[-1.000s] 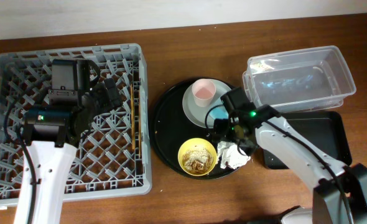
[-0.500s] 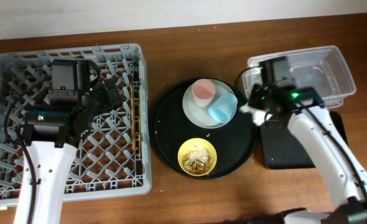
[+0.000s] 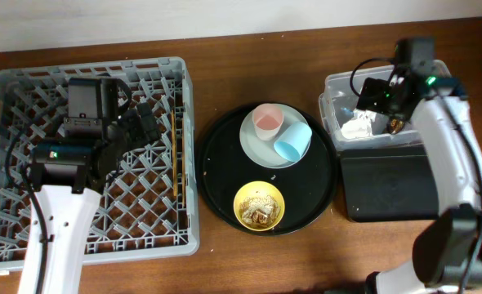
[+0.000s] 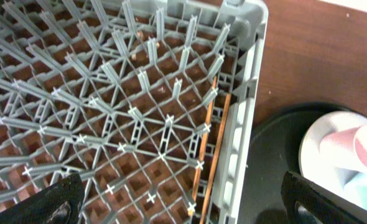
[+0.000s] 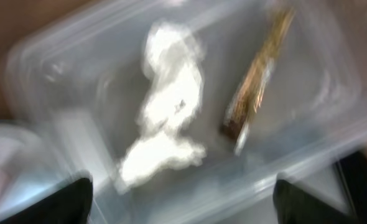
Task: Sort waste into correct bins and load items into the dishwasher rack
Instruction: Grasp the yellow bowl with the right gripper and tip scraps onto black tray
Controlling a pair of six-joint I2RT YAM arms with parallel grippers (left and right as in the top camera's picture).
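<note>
The white napkin (image 3: pixel 357 126) lies in the clear tub (image 3: pixel 441 86), next to the brown-gold wrapper (image 5: pixel 255 93); the napkin also shows in the right wrist view (image 5: pixel 165 130). My right gripper (image 3: pixel 381 100) hovers over the tub, open and empty (image 5: pixel 183 208). My left gripper (image 3: pixel 143 122) is open and empty over the grey rack (image 3: pixel 12 245), near its right wall (image 4: pixel 183 208). The chopsticks (image 3: pixel 176 155) lie in the rack along that wall (image 4: pixel 211 143). The pink cup (image 3: pixel 267 121) stands and the blue cup (image 3: pixel 292 144) lies on its side on the plate (image 3: pixel 253 145). The yellow bowl (image 3: pixel 259 204) holds food scraps.
The plate and bowl sit on a large round black tray (image 3: pixel 220 163) in the middle. The shallow black rectangular tray (image 3: pixel 392 184) lies just in front of the clear tub. My right arm reaches along the table's right side.
My right gripper lifted the napkin off the round tray, carried it right and back to the clear tub, and let it go there. The left arm has not moved.
</note>
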